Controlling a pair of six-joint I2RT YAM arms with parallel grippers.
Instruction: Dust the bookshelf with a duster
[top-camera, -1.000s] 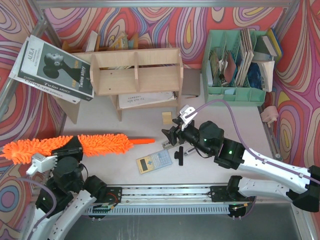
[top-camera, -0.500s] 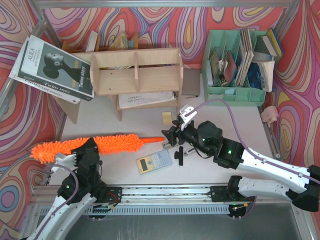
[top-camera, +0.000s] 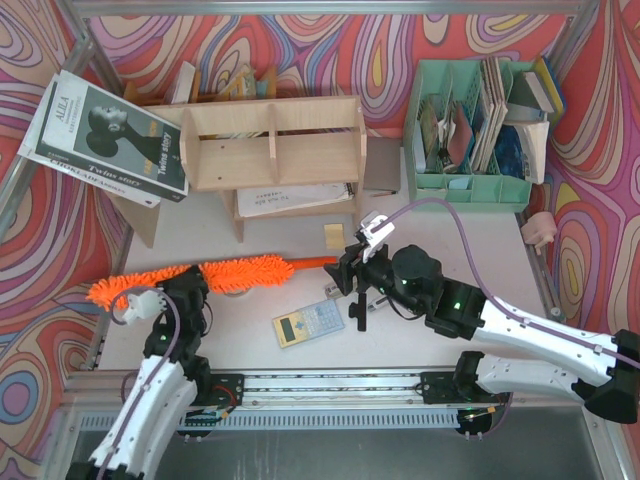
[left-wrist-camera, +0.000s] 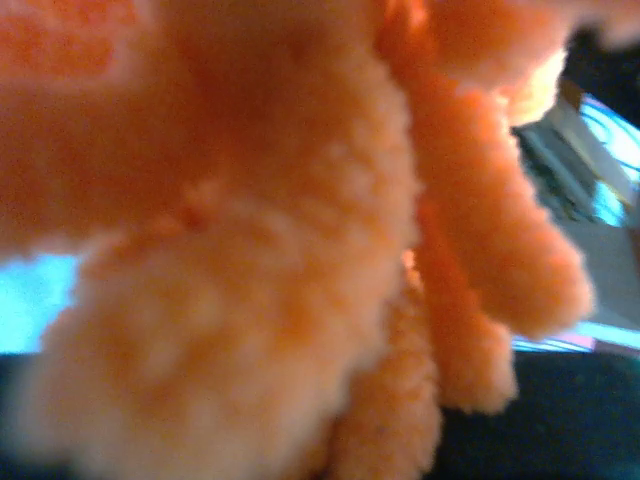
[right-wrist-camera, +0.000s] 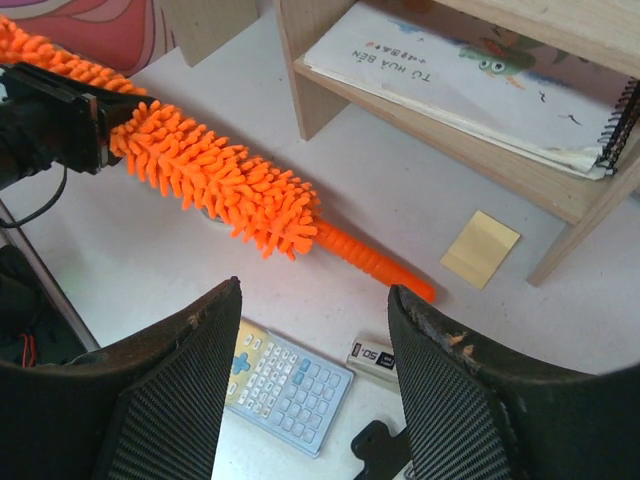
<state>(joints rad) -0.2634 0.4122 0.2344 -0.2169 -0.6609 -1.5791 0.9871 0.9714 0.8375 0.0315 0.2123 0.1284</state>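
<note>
- Far left, a black-and-white book (top-camera: 105, 135) leans tilted against the bookshelf's (top-camera: 270, 135) left end.
- The left gripper (top-camera: 185, 288) is clamped shut on the duster (top-camera: 245, 271), gripping its fluffy orange head partway along. Orange fluff fills the left wrist view.
- The duster stretches across the table (top-camera: 450, 220) in front of the bookshelf, apart from it. Its fluffy end points left and toward the near edge. Its thin orange handle points right and slightly away.
- The bookshelf stands at the back, left of centre: light wood, two tiers, upright dividers. A spiral notebook (top-camera: 295, 197) lies flat on its lower tier.
- A small yellow note (top-camera: 333, 234) lies on the table by the bookshelf's right foot.
- A calculator (top-camera: 308, 323) lies near the front edge, on the near side of the handle.
- The right gripper (top-camera: 350, 272) is open, fingers apart, with nothing between them. Whether the handle's tip touches it cannot be told.
- At the back right, a green organiser (top-camera: 470, 185) holds upright books and papers.
</note>
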